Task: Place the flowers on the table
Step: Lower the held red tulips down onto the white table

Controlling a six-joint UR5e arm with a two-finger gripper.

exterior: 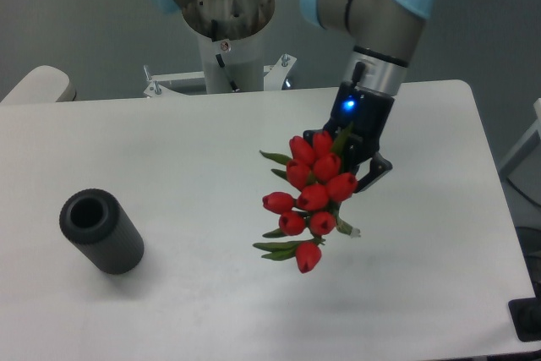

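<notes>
The flowers (312, 196) are a bunch of red tulips with green leaves, held in the air above the middle right of the white table (169, 150). The blooms point toward the camera and down. Their stems are mostly hidden behind the blooms and the gripper. My gripper (351, 154) is shut on the stem end of the flowers, just behind the upper blooms. One dark finger (377, 172) shows at the right of the bunch. The bunch looks lifted off the tabletop; contact cannot be told for sure.
A dark grey ribbed cylinder (101, 231) stands upright at the table's left front. The arm's base column (228, 48) stands at the table's far edge. The table's right edge (494, 209) is well to the right of the gripper.
</notes>
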